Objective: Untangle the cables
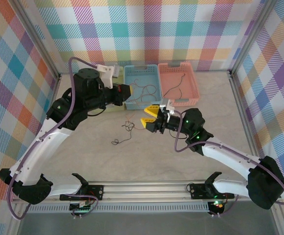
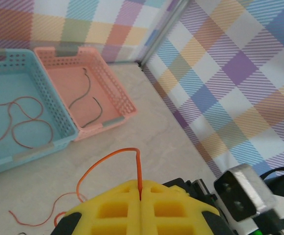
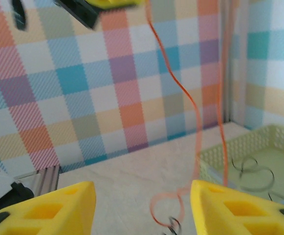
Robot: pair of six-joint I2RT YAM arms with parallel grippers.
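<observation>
My left gripper is shut on one end of an orange cable, held above the table in front of the blue basket. That orange cable hangs down from it and curls into a loop on the table. The loop lies well below the yellow fingers of my right gripper, which stands open and touches nothing. A small dark tangle of cables lies on the table just left of the right gripper, and another dark strand lies nearer the front.
At the back stand a blue basket holding reddish cables and a pink basket holding dark cables. A pale green basket with a dark cable in it sits beside the hanging cable. Checkered walls close in the table.
</observation>
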